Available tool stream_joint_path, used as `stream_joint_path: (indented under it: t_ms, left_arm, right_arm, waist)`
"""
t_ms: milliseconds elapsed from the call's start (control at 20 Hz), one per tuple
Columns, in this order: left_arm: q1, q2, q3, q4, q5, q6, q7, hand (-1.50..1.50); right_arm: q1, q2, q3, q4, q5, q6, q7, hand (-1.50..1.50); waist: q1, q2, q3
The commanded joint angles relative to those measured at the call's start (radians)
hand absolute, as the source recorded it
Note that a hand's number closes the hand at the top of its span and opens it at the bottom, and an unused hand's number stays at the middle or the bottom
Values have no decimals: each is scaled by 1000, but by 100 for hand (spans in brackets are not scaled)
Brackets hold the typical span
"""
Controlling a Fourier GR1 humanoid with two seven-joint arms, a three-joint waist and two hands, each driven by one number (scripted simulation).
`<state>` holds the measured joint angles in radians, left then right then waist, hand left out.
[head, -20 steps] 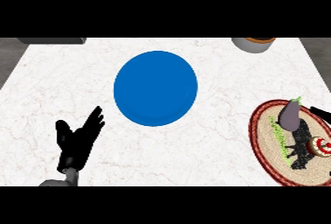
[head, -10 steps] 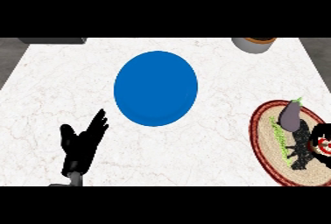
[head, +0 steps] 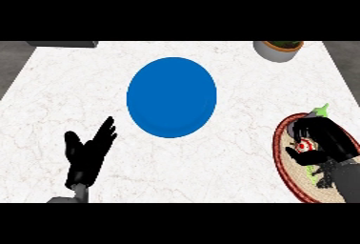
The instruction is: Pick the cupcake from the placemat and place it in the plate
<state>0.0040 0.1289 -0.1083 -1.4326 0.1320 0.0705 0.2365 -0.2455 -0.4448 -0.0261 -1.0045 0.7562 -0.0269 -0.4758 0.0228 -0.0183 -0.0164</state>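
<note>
We're gripping the cupcake (head: 305, 146) in the curled right hand (head: 330, 143), right of the plate (head: 171, 96) and nearer us; left hand (head: 85, 155) is resting open.

One view only, head-mounted. Aimed steeply down onto desk (head: 63, 95), facing away from the body. Far edge near top, with pot (head: 278, 50); plate (head: 172, 97) central. Close range: left robot hand (head: 88, 152) low at left, placemat (head: 287, 164) cut by right edge.
</note>
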Motion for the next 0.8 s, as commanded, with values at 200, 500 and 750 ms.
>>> stream_joint_path:
  t_ms: [200, 500, 750]
  left_arm:
    - [-12, -12, -33, 7, -4, -22, 8, 0]
    - [-19, -11, -48, 18, -13, -32, 10, 0]
    - [-44, -18, -58, 17, -12, -39, 16, 0]
  right_arm:
    - [-117, 401, 81, -100, 57, -234, 295, 150]
    - [-188, 442, 138, -140, 73, -458, 546, 150]
    - [-250, 444, 192, -158, 69, -650, 778, 150]
  waist:
    - [70, -7, 5]
    - [96, 0, 12]
    - [114, 7, 13]
